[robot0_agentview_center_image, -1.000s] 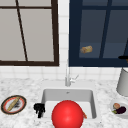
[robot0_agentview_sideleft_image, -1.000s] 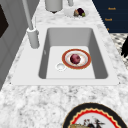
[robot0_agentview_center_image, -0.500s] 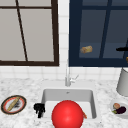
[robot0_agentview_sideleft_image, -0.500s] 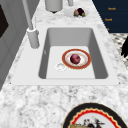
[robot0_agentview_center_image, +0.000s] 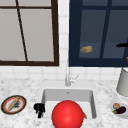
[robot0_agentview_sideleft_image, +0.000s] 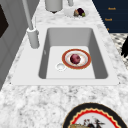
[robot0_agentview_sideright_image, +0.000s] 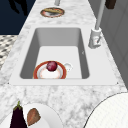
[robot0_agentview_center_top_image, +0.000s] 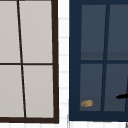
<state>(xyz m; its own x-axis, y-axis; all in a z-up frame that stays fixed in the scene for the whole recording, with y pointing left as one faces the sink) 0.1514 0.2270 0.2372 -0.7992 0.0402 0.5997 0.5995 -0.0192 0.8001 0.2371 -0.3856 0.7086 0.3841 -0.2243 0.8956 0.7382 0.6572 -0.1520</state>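
**Sink's left rim draws the left hand; right hand hangs high by the cabinet**

Sink (robot0_agentview_center_image: 47, 93) sits mid-bench under the tap (robot0_agentview_center_image: 67, 75), and right at its left rim, towards the bench's front edge, we've got the left hand (robot0_agentview_center_image: 39, 109). Fingers dangle downward, loose and apart, clamped on nothing. From the right side view that same hand hangs off the bench's front edge, near the far-end patterned plate (robot0_agentview_center_image: 5, 106).

That plate lies at the bench's left end, well clear of the sink, with a breadstick (robot0_agentview_center_image: 12, 104) laid across it.

Down in the basin, a red-rimmed plate (robot0_agentview_sideleft_image: 66, 58) rests on the floor by the drain, carrying a round dark-red fruit (robot0_agentview_sideleft_image: 75, 58). In the front view a big red ball (robot0_agentview_center_image: 67, 115) shows at the sink's front edge.

Up top, the right hand (robot0_agentview_center_image: 122, 45) floats well above the bench at the picture's right edge, in front of the blue glass-door cabinet (robot0_agentview_center_image: 75, 37). It's a thin dark sliver, cut by the edge; open or closed, cannot tell. Behind the glass, well apart from it, lies a bread roll (robot0_agentview_center_image: 86, 49).

At the bench's right end stand a grey pot (robot0_agentview_center_image: 123, 82) and a white plate (robot0_agentview_center_image: 112, 108) with an aubergine (robot0_agentview_sideright_image: 17, 117).
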